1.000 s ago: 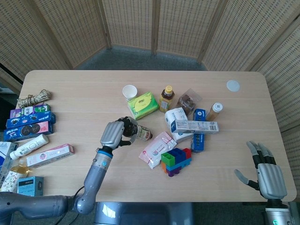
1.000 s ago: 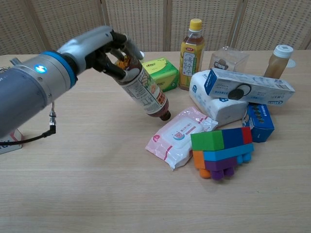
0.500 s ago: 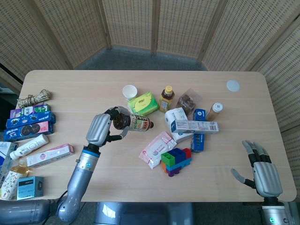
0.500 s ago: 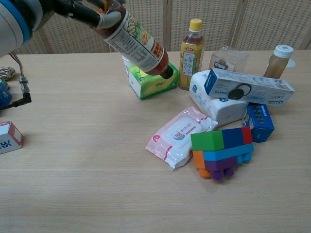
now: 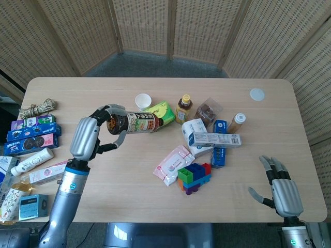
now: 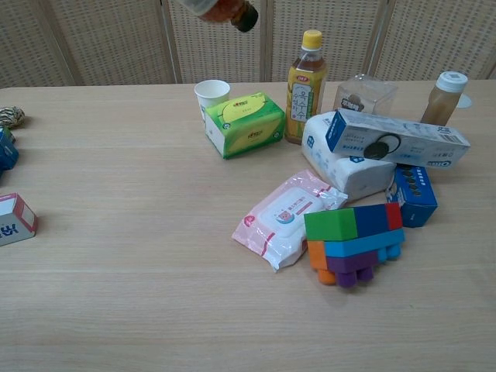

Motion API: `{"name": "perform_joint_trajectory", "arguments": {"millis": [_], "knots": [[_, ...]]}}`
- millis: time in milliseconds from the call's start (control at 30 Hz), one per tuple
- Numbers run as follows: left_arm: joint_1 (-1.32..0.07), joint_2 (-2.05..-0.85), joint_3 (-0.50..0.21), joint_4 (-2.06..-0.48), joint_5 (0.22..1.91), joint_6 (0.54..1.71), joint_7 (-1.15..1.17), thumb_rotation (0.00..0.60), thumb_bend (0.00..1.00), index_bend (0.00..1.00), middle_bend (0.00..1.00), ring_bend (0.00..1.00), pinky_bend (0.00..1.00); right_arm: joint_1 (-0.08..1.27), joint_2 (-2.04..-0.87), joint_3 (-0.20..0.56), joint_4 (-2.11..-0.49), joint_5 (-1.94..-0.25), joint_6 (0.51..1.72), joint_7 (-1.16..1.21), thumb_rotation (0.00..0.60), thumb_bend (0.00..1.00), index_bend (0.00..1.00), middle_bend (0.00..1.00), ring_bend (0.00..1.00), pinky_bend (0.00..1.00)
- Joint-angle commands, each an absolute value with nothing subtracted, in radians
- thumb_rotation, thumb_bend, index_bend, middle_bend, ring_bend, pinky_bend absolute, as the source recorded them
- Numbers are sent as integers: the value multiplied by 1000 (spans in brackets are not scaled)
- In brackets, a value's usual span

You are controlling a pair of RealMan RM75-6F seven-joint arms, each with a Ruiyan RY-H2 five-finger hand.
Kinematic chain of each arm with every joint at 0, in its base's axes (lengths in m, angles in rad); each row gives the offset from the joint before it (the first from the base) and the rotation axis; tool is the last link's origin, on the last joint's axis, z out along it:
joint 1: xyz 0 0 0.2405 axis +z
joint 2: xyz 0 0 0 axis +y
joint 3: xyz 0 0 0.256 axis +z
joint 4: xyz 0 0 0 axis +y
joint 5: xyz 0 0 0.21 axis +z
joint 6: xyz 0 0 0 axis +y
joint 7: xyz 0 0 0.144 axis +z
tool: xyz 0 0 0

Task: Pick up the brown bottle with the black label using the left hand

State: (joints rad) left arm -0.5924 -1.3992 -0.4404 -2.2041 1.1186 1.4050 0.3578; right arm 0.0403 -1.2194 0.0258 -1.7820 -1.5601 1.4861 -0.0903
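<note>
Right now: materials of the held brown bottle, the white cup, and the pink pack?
Brown bottle in the left hand: likely clear plastic with dark liquid, since brown shows through; glossy printed label, black cap.
White cup: probably paper; matte wall, thin rolled rim.
Pink pack: soft plastic film; shiny, wrinkled, with a flap on top.

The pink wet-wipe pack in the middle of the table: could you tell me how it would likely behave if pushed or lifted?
The pink soft wipe pack lies flat, so it would probably slide, not roll or tip. Its crinkled film suggests it may sag when lifted by an edge. One corner touches the coloured block stack, which might get nudged.
</note>
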Motion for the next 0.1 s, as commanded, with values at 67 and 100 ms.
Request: {"name": "perform_joint_trajectory", "arguments": {"millis": [67,100], "knots": [[-579,-1371,-444,-2235,1127,1422,355,600,601,543,628,701,777,38,-1216,24,-1786,-1565,1493,-90,3,196,0,31,0,0],[-578,-1368,-442,-2237,1128,1424,353,600,601,543,628,701,777,38,-1214,24,-1788,-1567,1495,-91,2,195,0,31,0,0]]}}
